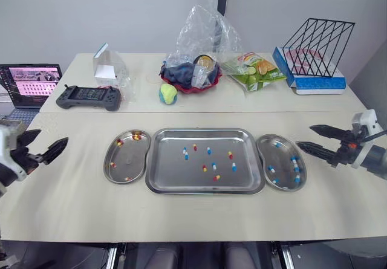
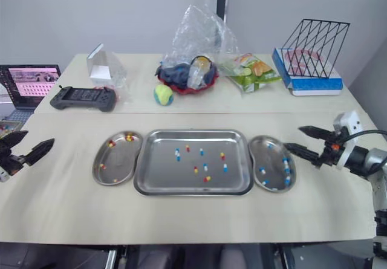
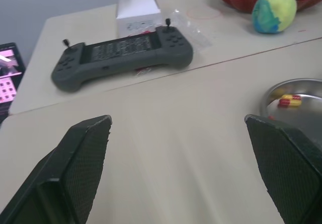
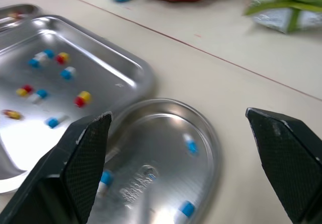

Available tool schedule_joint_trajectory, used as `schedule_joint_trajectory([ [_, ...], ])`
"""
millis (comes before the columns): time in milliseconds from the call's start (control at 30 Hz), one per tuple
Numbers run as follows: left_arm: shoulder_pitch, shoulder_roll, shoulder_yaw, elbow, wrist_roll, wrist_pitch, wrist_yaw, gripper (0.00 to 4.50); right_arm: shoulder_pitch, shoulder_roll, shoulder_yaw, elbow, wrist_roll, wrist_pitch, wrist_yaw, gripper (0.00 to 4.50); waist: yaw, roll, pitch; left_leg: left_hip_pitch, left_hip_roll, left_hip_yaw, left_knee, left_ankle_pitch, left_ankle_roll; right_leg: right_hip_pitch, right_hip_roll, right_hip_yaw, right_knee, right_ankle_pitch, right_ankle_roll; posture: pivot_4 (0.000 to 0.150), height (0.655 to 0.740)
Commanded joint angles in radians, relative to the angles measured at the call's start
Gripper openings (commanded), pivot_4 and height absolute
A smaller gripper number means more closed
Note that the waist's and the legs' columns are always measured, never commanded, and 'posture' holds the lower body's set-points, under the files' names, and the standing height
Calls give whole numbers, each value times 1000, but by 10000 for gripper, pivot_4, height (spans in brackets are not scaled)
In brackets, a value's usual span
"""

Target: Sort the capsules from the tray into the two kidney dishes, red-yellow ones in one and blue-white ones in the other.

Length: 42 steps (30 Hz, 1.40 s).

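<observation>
Roughly half done, I judge. Left gripper (image 1: 52, 138) and right gripper (image 1: 305, 136) both gape, empty. Left kidney dish (image 1: 126, 163), ahead of left jaws, holds red-yellow capsules (image 1: 137, 137). Right kidney dish (image 1: 282, 173), just before right jaws, holds blue-white capsules (image 1: 294, 160). About nine mixed capsules (image 1: 213, 165) wait in the tray (image 1: 172, 175) between.

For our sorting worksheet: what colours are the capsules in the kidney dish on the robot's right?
Blue and white; the capsules show best in the right wrist view.

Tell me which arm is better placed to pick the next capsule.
Probably right: the right gripper, open, hovers just beside the blue-white kidney dish, near a blue-white capsule; the left gripper sits farther off.
</observation>
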State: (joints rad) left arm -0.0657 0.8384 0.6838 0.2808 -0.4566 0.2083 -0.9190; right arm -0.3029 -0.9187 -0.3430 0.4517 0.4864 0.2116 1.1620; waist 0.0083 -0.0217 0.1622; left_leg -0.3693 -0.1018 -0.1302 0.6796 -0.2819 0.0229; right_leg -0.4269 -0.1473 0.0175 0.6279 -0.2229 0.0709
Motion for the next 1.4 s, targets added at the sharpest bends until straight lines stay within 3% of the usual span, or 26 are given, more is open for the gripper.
schedule_joint_trajectory([
  [33, -4, 25, 56, 37, -46, -53, -45, 44797, 1, -2, -60, 108, -37, -127, -36, 45000, 0, 0, 0, 0, 0, 0, 0, 0, 0, 0, 0, 0, 0, 0, 0, 1500, 7400],
  [333, -3, 37, 36, 71, -39, -105, -101, 44797, -12, 11, -60, 156, -47, -171, -36, 45000, -29, 0, 0, 1, 1, 0, 0, 0, 0, 0, 1, 0, 2, 0, -1, 1500, 7400],
  [667, 13, 51, 20, 89, -30, -163, -157, 44797, -34, 0, -47, 162, -67, -168, -42, 45000, -26, 0, 0, 1, 1, 0, 0, 0, 1, 0, 1, 1, 2, 0, -1, 1500, 7400],
  [800, 34, 69, 32, 56, -87, -104, -230, 44797, -38, 7, -44, 122, -61, -145, -40, 45000, -27, 1, 0, 1, 1, 0, 0, 0, 1, 0, 1, 1, 2, 0, -1, 1500, 7400],
  [967, 40, 98, 38, 3, -137, -56, -280, 44797, -23, 11, -32, -6, -38, -71, -31, 45000, -27, 2, 0, 1, 1, 0, 0, -1, 1, -1, 1, 1, 2, 0, -1, 1500, 7400],
  [1233, 77, 124, 11, -137, -179, -3, -378, 44797, 8, 28, 72, -464, 39, 183, -59, 45000, -29, 2, 0, 1, 2, 0, 0, -1, 1, -1, 1, 1, 2, 0, -1, 1500, 7400],
  [1400, 79, 115, 0, -213, -222, 46, -387, 44797, -39, 66, 128, -617, 104, 346, -130, 45000, -23, 2, 0, 1, 4, 1, 0, -1, 1, -1, 2, 0, 1, 1, -2, 1500, 7400],
])
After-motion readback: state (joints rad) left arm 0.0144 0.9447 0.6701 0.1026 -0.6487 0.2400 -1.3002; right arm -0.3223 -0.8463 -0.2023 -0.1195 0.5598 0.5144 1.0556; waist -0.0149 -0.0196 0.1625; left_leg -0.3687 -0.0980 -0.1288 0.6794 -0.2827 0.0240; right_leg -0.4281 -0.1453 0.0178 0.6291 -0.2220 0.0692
